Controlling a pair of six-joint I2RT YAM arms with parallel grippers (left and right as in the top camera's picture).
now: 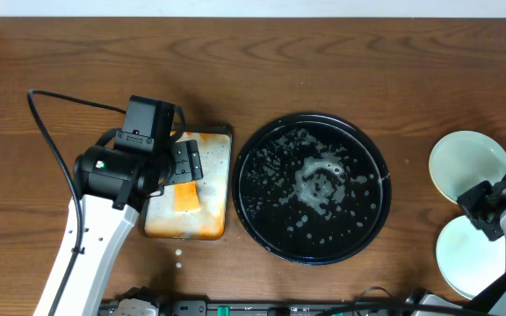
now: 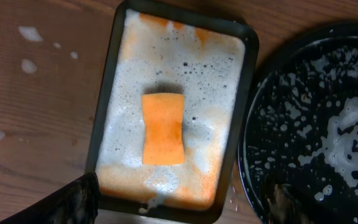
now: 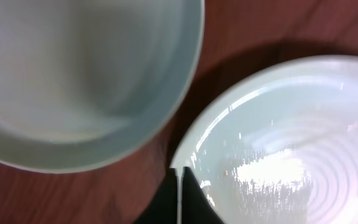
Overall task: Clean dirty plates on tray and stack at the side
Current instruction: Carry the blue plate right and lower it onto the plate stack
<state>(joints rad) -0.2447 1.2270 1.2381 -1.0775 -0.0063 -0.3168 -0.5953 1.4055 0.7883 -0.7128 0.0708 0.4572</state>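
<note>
foam flecks all over black tray (image 1: pixel 313 187), flat on the tabletop (image 1: pixel 77 53), its bumpy floor wet and speckled white. just left of the tray, close against its rim: small rectangular pan (image 1: pixel 213 219) full of orange-tinged suds, with orange sponge (image 1: pixel 186 197) lying flat in the middle.

left end effector (image 1: pixel 185 163) hanging above that pan, released, fingers (image 2: pixel 73 199) spread wide. both over the pan, short of the tray's rim. nothing held, nothing visibly touched.

well right of the tray, on bare wood: pale green plate (image 1: pixel 468 163) level with the tray's far half, mint plate (image 1: pixel 464 254) level with its near edge. rims close together; touching or not, cannot tell. mint plate glossy, with faint concentric rings.

right end effector (image 1: pixel 488 204) poised between those two plates, over their neighbouring rims. from the right wrist, dark fingertips clenched together, only a thin pale line between them, right at the rim of one plate. rim pinched or merely met: cannot tell.
</note>
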